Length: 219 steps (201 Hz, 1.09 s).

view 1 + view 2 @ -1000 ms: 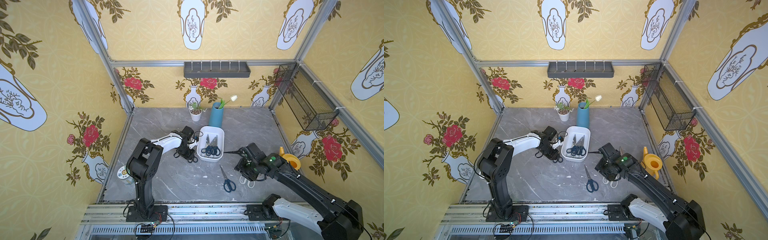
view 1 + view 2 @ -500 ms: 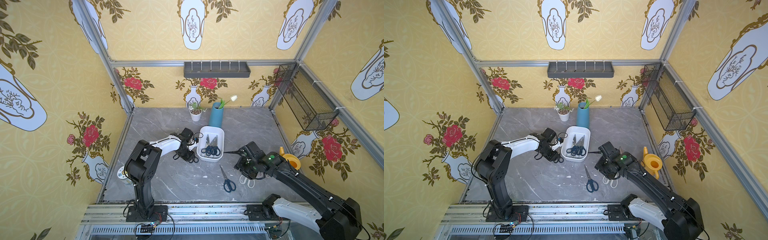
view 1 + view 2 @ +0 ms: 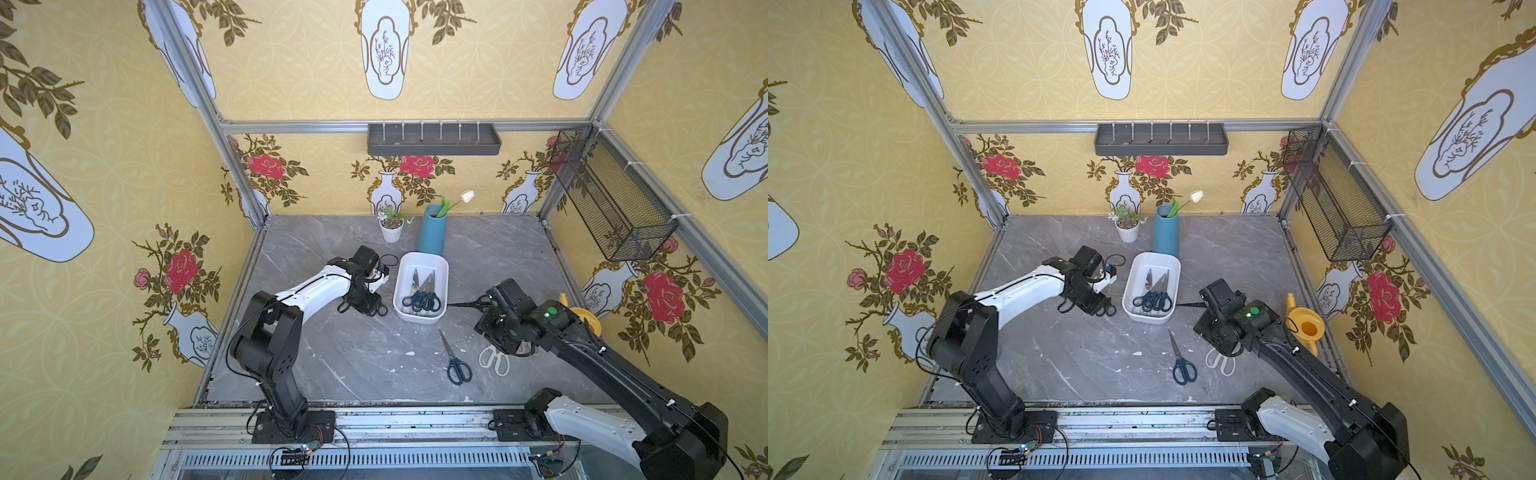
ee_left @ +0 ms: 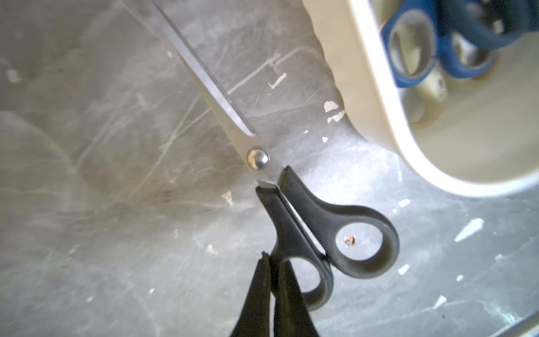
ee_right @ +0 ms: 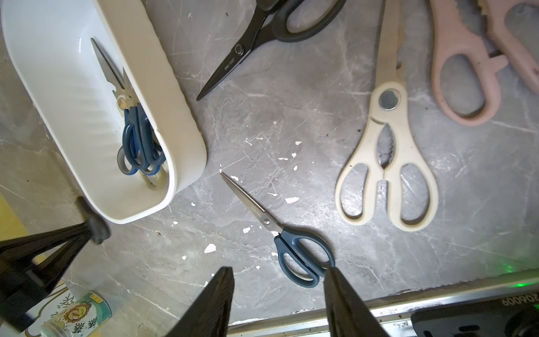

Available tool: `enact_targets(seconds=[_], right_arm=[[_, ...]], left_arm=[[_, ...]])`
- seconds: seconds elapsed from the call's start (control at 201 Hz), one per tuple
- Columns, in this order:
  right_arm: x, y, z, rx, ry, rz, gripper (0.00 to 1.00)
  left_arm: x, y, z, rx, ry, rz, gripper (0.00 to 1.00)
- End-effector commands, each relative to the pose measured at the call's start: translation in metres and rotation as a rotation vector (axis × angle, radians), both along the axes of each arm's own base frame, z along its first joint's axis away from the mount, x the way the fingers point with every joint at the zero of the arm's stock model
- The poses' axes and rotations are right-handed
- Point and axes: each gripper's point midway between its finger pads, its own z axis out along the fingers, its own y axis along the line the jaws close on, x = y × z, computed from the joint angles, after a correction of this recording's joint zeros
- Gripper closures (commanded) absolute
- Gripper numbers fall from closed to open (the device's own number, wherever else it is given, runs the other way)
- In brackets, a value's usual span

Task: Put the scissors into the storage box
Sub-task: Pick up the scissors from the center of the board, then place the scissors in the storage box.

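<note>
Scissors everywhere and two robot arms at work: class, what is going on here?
The robot is tidying scissors into the white storage box, which already holds several pairs. The left gripper is shut on a handle loop of the black-handled scissors beside the box. The right gripper hangs open over the blue-handled scissors. On the table lie cream shears, pink shears and an all-black pair.

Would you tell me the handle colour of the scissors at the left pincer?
The scissors have black handles, clearest in the left wrist view.
</note>
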Motion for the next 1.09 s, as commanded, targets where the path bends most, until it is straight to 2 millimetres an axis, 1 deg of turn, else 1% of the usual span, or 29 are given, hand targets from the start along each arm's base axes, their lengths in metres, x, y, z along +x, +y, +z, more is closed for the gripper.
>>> enact_targets(seconds=[0.0, 0.05, 0.11, 0.154, 0.199, 0.264, 0.344, 0.418, 0.473, 0.583, 0.712, 0.812, 0.866, 0.936, 0.981, 1.031, 1.085], right_arm=[[0.002, -0.007, -0.002, -0.036, -0.011, -0.007, 0.44], [0.003, -0.008, -0.003, -0.040, -0.015, -0.010, 0.44], [0.005, -0.009, -0.004, -0.042, -0.022, -0.015, 0.44], [0.005, -0.009, -0.006, -0.044, -0.020, -0.017, 0.45], [0.005, -0.010, -0.009, -0.042, -0.011, -0.015, 0.44], [0.003, -0.010, -0.013, -0.044, 0.005, -0.004, 0.44], [-0.005, -0.012, -0.019, -0.052, 0.053, 0.010, 0.44], [-0.014, -0.014, -0.027, -0.066, 0.109, 0.025, 0.44], [-0.020, -0.009, -0.033, -0.052, 0.137, 0.051, 0.44], [-0.033, 0.001, -0.044, -0.041, 0.181, 0.094, 0.44], [-0.054, 0.010, -0.060, -0.045, 0.253, 0.137, 0.43], [-0.064, 0.016, -0.070, -0.083, 0.286, 0.168, 0.43], [-0.067, 0.021, -0.076, -0.111, 0.299, 0.193, 0.43], [-0.069, 0.026, -0.083, -0.150, 0.315, 0.222, 0.43], [-0.069, 0.025, -0.087, -0.193, 0.321, 0.239, 0.43], [-0.068, 0.023, -0.089, -0.241, 0.325, 0.254, 0.43], [-0.066, 0.020, -0.093, -0.278, 0.328, 0.266, 0.43]], left_arm=[[-0.016, 0.005, 0.026, -0.010, 0.001, -0.043, 1.00], [-0.016, 0.000, 0.042, -0.038, -0.027, -0.046, 1.00], [-0.014, -0.009, 0.056, -0.059, -0.046, -0.051, 1.00], [-0.012, -0.021, 0.063, -0.077, -0.053, -0.062, 1.00], [-0.008, -0.034, 0.065, -0.081, -0.056, -0.078, 1.00], [-0.002, -0.058, 0.064, -0.093, -0.049, -0.105, 1.00], [0.008, -0.089, 0.058, -0.091, -0.046, -0.141, 1.00], [0.019, -0.113, 0.047, -0.069, -0.044, -0.160, 1.00], [0.026, -0.125, 0.036, -0.065, -0.023, -0.152, 1.00], [0.032, -0.137, 0.012, -0.047, 0.014, -0.146, 1.00], [0.033, -0.143, -0.013, -0.002, 0.017, -0.175, 1.00], [0.035, -0.145, -0.029, 0.020, 0.020, -0.185, 0.93], [0.036, -0.145, -0.035, 0.026, 0.027, -0.183, 0.92], [0.038, -0.147, -0.036, 0.026, 0.027, -0.177, 0.88], [0.039, -0.147, -0.034, 0.025, 0.021, -0.175, 0.81], [0.041, -0.147, -0.024, 0.020, 0.001, -0.175, 0.69], [0.042, -0.146, -0.007, 0.007, -0.024, -0.181, 0.61]])
